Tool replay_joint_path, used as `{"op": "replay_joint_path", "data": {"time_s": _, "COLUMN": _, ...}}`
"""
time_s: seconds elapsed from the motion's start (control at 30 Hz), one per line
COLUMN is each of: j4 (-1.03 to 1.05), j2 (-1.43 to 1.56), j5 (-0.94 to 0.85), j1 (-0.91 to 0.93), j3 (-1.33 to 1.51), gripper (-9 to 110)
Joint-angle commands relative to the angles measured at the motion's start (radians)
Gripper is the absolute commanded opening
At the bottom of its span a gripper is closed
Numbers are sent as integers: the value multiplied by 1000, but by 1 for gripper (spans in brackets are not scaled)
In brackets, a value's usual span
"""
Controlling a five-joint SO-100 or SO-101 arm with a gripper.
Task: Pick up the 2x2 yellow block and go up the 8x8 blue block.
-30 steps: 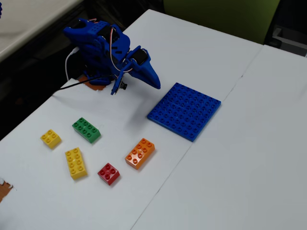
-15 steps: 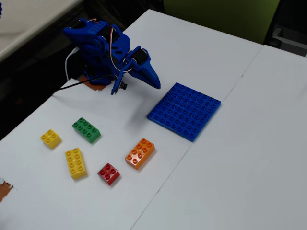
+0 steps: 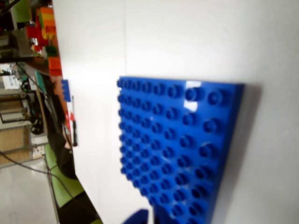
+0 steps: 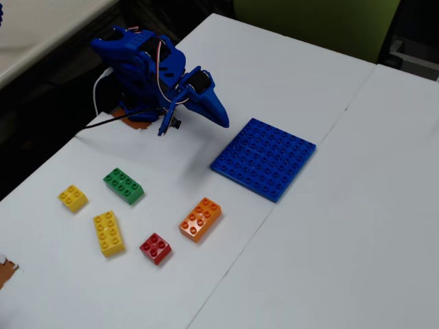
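Observation:
The 2x2 yellow block [image 4: 73,198] lies at the left of the white table in the fixed view, far from the arm. The 8x8 blue block [image 4: 264,158] lies flat at the middle right and fills much of the wrist view [image 3: 182,144]. My blue arm is folded low at the back left. Its gripper [image 4: 223,120] points toward the blue plate's near corner and hangs above the table, short of it. The fingers look pressed together with nothing held. In the wrist view only a blurred blue fingertip [image 3: 139,217] shows at the bottom edge.
A green brick [image 4: 123,186], a long yellow brick [image 4: 108,233], a red brick [image 4: 156,248] and an orange brick [image 4: 200,219] lie between the small yellow block and the plate. A seam between table halves runs diagonally past the plate. Cables trail behind the arm's base.

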Motion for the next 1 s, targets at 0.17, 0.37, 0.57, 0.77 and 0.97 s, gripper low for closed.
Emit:
{"op": "replay_joint_path", "data": {"time_s": 0.17, "j4": -26, "j2": 32, "j5": -301, "j1": -15, "j3": -44, "gripper": 0}}
{"op": "replay_joint_path", "data": {"time_s": 0.37, "j4": 75, "j2": -233, "j5": -295, "j1": 28, "j3": -383, "gripper": 0}}
{"op": "replay_joint_path", "data": {"time_s": 0.57, "j4": 345, "j2": -532, "j5": -514, "j1": 37, "j3": -811, "gripper": 0}}
{"op": "replay_joint_path", "data": {"time_s": 0.77, "j4": 681, "j2": -781, "j5": -882, "j1": 69, "j3": -1160, "gripper": 0}}
{"op": "replay_joint_path", "data": {"time_s": 0.97, "j4": 937, "j2": -965, "j5": -1313, "j1": 199, "j3": -1439, "gripper": 0}}
